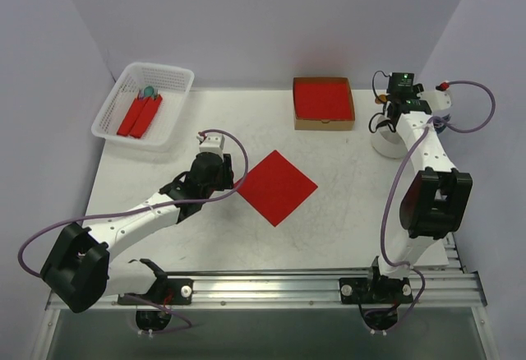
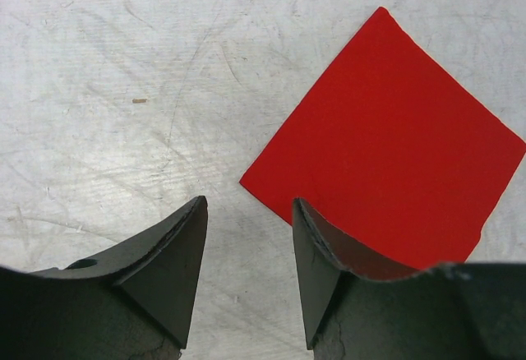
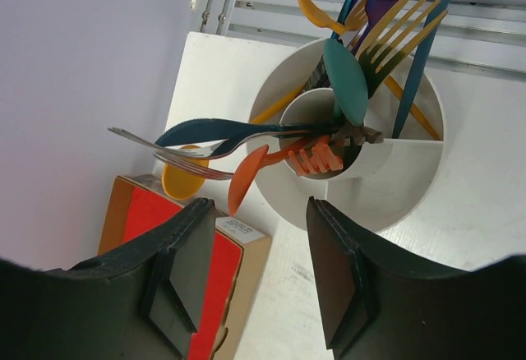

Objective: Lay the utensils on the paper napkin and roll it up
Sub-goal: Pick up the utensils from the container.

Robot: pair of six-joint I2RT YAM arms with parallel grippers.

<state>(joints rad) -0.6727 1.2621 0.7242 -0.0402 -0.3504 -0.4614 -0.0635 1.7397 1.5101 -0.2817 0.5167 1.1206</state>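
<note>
napkin of thin bright-red square paper (image 1: 276,186) lies flat, turned like a diamond, at the middle of the scuffed white tabletop (image 1: 345,212), and the left arm's jaws stand parted and empty at its left corner, one finger (image 2: 329,278) overlapping its edge. the right arm's jaws, likewise spread with nothing between them, hang above a white round divided holder (image 3: 394,179) at the far right, where teal, orange, blue and silver-grey forks and spoons (image 3: 345,89) stand and lean, just beside a brown cardboard box (image 1: 324,122) holding a red stack.
</note>
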